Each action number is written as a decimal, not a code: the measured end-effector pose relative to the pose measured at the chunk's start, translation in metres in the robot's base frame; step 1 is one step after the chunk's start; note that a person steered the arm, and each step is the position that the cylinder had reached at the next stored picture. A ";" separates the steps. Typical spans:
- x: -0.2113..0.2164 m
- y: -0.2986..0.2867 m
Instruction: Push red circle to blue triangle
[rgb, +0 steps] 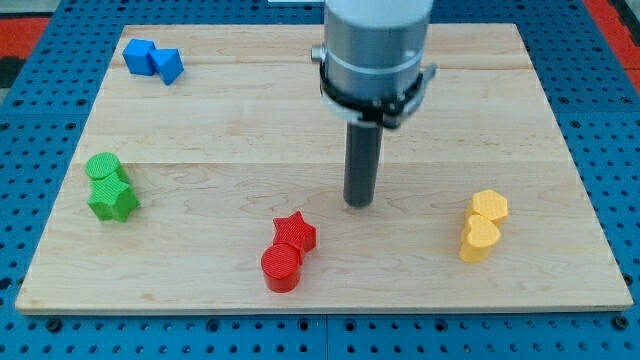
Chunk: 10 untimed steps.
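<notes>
The surface (450, 110) is a pale wooden board with visible grain and long plank seams, lying on a blue perforated base (610, 120). A smooth dark rod hangs from a wide grey metal cylinder, and my tip (359, 203) rests on bare wood near the board's middle, toward the view's bottom. This end effector has nothing that opens or closes, and it touches no block.

The red circle (281, 267), a short ribbed cylinder, sits near the view's bottom edge, down and to the view's left of my tip and apart from it. It touches the red star (296, 233), which lies just above it and is ribbed in the same way.

The blue triangle (168, 65) is in the view's top left corner, well apart from the red circle, pressed against a blue cube-like block (139, 55) on its left; their shapes are hard to tell for certain.

At the view's left, a green cylinder (102, 166) touches a green star (113, 199). At the view's right, a yellow hexagon and a yellow heart stand one against the other.
</notes>
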<state>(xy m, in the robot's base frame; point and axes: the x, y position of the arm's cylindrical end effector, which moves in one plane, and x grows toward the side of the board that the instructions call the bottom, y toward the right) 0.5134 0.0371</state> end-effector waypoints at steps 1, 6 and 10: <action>0.046 0.002; 0.051 -0.093; -0.053 -0.117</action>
<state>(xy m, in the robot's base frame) 0.4603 -0.0799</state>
